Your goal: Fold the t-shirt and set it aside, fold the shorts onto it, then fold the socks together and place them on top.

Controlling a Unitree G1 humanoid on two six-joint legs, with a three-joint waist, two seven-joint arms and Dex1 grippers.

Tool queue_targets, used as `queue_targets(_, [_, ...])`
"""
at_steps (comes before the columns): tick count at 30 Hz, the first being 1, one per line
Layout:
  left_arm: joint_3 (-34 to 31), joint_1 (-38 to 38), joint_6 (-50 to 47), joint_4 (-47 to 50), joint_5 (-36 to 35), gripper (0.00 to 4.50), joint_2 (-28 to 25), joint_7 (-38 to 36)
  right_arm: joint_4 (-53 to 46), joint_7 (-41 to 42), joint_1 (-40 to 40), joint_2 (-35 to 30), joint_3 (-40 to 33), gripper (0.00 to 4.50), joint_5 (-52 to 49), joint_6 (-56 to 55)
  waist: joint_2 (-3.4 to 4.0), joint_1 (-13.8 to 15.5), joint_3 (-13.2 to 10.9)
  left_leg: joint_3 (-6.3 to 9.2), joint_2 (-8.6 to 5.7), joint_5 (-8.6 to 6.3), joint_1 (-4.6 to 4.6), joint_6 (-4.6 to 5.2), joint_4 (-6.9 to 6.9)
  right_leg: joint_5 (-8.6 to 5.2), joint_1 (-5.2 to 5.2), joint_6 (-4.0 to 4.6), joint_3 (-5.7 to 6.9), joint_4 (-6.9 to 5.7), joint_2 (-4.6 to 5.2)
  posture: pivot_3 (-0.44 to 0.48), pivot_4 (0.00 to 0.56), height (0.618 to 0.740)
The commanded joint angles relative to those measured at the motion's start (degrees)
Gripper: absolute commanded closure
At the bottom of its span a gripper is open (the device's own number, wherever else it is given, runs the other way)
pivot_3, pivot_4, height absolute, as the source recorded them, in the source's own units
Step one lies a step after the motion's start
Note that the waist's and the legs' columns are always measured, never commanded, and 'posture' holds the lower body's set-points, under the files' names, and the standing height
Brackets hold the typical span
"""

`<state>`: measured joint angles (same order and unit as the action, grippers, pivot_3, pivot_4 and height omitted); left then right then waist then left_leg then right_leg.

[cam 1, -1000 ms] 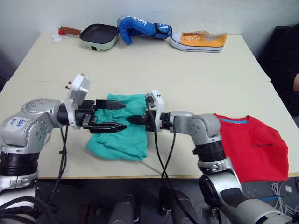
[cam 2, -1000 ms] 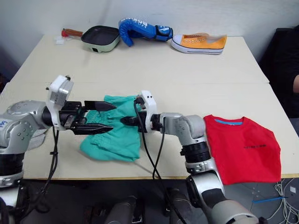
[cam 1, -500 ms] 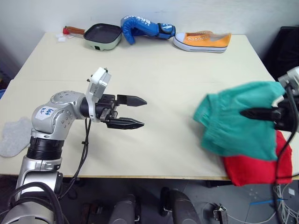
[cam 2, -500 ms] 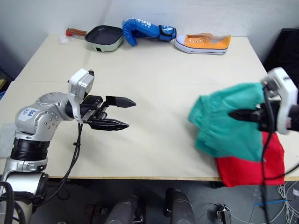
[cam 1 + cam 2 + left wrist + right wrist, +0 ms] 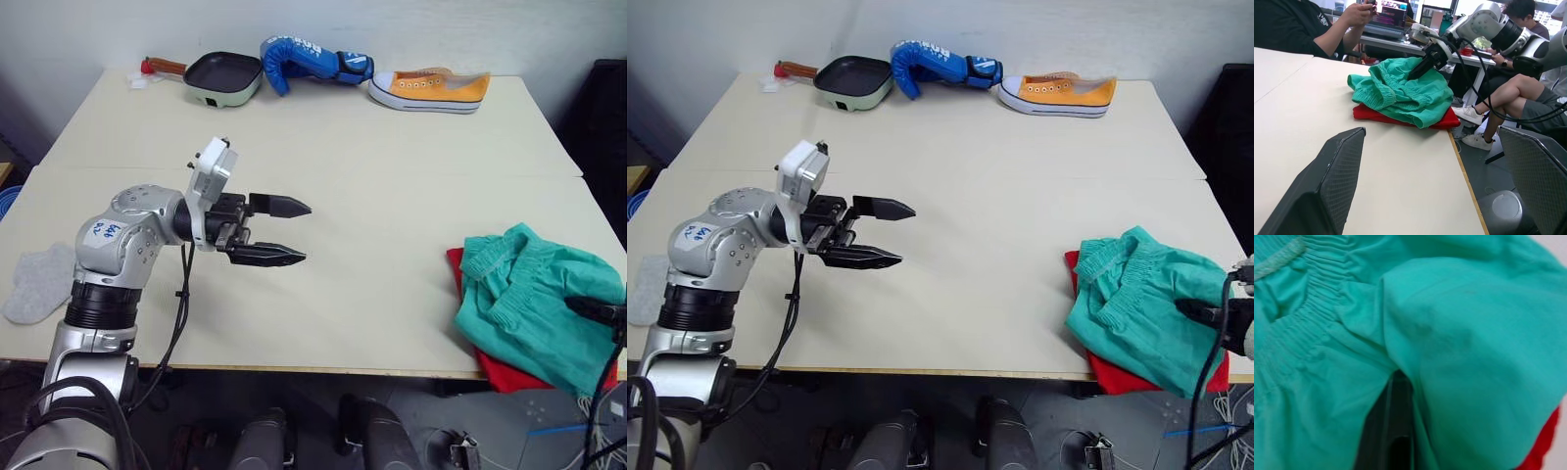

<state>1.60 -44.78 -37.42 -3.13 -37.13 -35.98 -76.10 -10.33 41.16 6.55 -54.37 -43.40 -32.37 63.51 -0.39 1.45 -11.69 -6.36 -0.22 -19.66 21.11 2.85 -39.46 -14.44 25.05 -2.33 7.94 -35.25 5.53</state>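
Shorts [image 5: 534, 299]: soft matt teal cloth, creased, with a gathered, ribbed waistband; they lie on the t-shirt [image 5: 1136, 376], a matt red cloth at the surface's right edge. Surface [image 5: 392, 196]: smooth, matt, cream-coloured board. Left gripper [image 5: 284, 231]: matt black fingers, finely textured in the left wrist view, on a silver metallic-looking arm with a white plastic block. Socks [image 5: 37, 284]: pale grey knit, fuzzy, left of that arm. Far edge of the surface: glossy blue boxing glove [image 5: 299, 61], orange canvas shoe [image 5: 431, 88] with white rubber sole, dark matt pan [image 5: 223, 76].
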Motion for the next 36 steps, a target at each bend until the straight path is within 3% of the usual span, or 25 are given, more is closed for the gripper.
queue_targets(1, [-0.59, -1.09, -1.77, 2.86, -1.58, 0.00, 0.02, 0.47, -4.49, -0.91, 4.27, 1.33, -7.36, 2.43, 2.90, -5.79, 0.00, 0.13, 0.00, 0.00, 0.00, 0.00, 0.01, 0.00, 0.01, 0.00, 0.00, 0.00, 0.00, 0.01, -0.01, 0.000, 0.150, 0.740])
queue_targets(8, [-1.04, 0.96, -2.81, 4.84, -1.33, 0.00, -0.96, 1.33, -10.46, 5.65, 15.28, 0.92, -21.87, 0.05, 4.51, -13.32, 0.04, 0.15, 0.00, 0.01, -0.01, 0.00, -0.03, 0.00, 0.02, 0.04, -0.07, -0.07, -0.11, 0.14, -0.07, 0.000, 0.150, 0.740])
queue_targets(11, [-1.67, 2.91, -2.53, 5.31, -0.84, 0.00, -1.74, 2.40, -14.63, 9.64, 11.06, -1.68, -27.25, 0.01, -4.82, -9.28, 0.05, -0.40, 0.01, -0.01, 0.00, 0.00, -0.11, -0.01, 0.07, 0.04, -0.11, -0.07, -0.19, 0.14, -0.09, 0.000, 0.150, 0.740])
queue_targets(13, [-2.13, 4.36, -2.26, 5.99, -0.53, 0.00, -2.22, 3.46, -17.47, 8.89, 5.13, -3.87, -26.28, 0.01, -12.92, -4.87, 0.06, -1.17, 0.01, -0.10, 0.02, 0.00, -0.21, -0.01, 0.15, 0.04, -0.14, -0.07, -0.31, 0.09, -0.09, 0.000, 0.150, 0.740])
queue_targets(17, [-3.84, 7.94, -1.45, 8.11, 0.50, 0.00, -3.14, 7.24, -24.40, 5.87, -4.89, -2.95, -12.68, 0.01, -25.62, -3.79, -0.12, -1.32, 0.01, -0.02, 0.11, -0.03, -0.77, -0.13, 0.41, -0.06, -0.52, 0.09, -0.29, 0.09, -0.12, 0.000, 0.150, 0.740])
queue_targets(20, [-7.08, 11.98, -2.07, 11.62, 0.75, 0.00, -4.08, 12.65, -28.78, 1.25, -13.77, 0.26, 4.82, 0.01, -26.54, -7.11, -0.14, -1.43, -0.01, 0.01, 0.12, -0.06, -0.73, -0.20, 0.46, -0.09, -0.48, 0.13, -0.29, 0.10, -0.13, 0.000, 0.150, 0.740])
queue_targets(24, [-13.12, 19.86, -2.87, 17.00, 1.79, 0.00, -6.70, 19.72, -28.54, -2.85, -23.26, 6.55, 18.88, 0.01, -26.42, -9.52, -0.14, -1.35, -0.04, -0.03, 0.08, -0.05, -0.68, -0.21, 0.44, -0.09, -0.40, 0.13, -0.30, 0.15, -0.08, 0.000, 0.150, 0.740])
queue_targets(32, [-30.81, 37.84, -1.47, 21.23, 7.89, 0.00, -8.79, 35.21, -23.73, 0.94, -26.80, 11.14, 30.56, 0.01, -21.34, -15.98, -0.15, -0.57, -0.04, 0.04, 0.05, -0.13, -0.56, -0.07, 0.40, -0.06, -0.44, 0.07, -0.31, 0.36, -0.05, 0.000, 0.150, 0.740])
queue_targets(36, [-36.83, 44.43, 2.50, 19.34, 14.53, 0.00, -9.53, 40.75, -20.24, 4.07, -29.62, 11.89, 35.03, 0.01, -18.91, -18.50, -0.16, -0.24, -0.03, 0.08, 0.06, -0.19, -0.57, -0.05, 0.41, -0.06, -0.43, 0.07, -0.30, 0.33, -0.03, 0.000, 0.150, 0.740])
